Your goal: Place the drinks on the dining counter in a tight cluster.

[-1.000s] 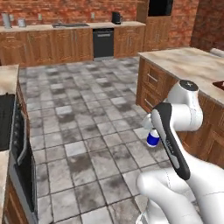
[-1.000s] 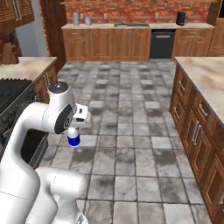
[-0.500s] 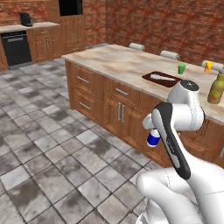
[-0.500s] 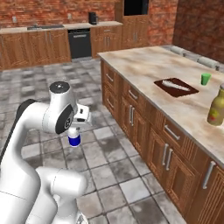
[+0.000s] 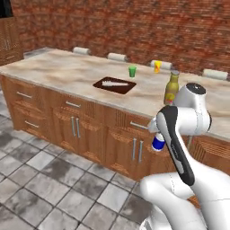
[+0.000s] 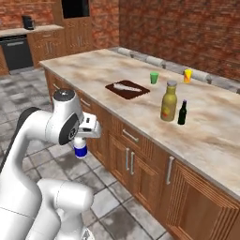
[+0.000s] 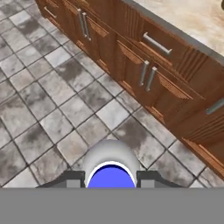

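My gripper (image 6: 80, 140) is shut on the small white-and-blue bottle (image 6: 80, 150), which hangs below the hand over the tiled floor, in front of the drawers. The same bottle (image 5: 157, 143) shows beside my forearm, and its white-and-blue top (image 7: 111, 168) sits between the fingers in the hand view. On the dining counter (image 6: 117, 70) stands the tall olive-yellow bottle (image 6: 169, 101) with a grey cap, and close to its right the small dark bottle (image 6: 182, 113). The tall bottle (image 5: 171, 88) also rises behind my arm on the dining counter (image 5: 58, 72).
A dark cutting board (image 6: 127, 89) lies on the counter left of the bottles. A small green cup (image 6: 153, 78) and a small yellow cup (image 6: 188, 75) stand further back. Wooden drawers and doors (image 7: 148, 65) front the counter. Grey floor tiles (image 5: 49, 179) stretch to the left.
The base has turned, so both base views have swung from the far kitchen wall to the dining counter, now close ahead. The gripper keeps its hold on the white-and-blue bottle.
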Controlling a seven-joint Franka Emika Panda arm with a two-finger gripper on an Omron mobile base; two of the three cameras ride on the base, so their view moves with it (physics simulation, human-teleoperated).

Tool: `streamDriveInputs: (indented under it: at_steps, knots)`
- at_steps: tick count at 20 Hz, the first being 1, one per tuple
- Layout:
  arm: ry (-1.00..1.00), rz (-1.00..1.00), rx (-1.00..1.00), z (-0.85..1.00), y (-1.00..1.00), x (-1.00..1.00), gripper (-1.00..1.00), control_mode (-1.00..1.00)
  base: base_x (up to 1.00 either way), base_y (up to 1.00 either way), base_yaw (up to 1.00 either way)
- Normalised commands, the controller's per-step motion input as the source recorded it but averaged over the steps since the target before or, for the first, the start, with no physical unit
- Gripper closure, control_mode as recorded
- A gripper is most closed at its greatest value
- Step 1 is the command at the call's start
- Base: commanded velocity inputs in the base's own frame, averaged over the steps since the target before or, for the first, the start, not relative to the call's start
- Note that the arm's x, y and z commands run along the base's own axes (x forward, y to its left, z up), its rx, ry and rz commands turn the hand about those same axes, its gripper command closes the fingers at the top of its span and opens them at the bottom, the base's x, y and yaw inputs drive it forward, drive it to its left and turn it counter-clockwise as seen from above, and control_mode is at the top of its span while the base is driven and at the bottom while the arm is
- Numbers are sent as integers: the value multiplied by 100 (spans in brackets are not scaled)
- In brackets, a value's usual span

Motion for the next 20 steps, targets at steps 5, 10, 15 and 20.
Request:
streamDriveInputs:
  at_steps: [5,10,15,20]
  knots:
    - [0,0,0,0,0,0,100,100,70,-41,-47]
    - [0,0,0,0,0,0,100,100,28,-32,-54]
    - [0,0,0,0,0,0,100,100,-2,-2,-60]
    - [0,0,0,0,0,0,100,100,31,1,-29]
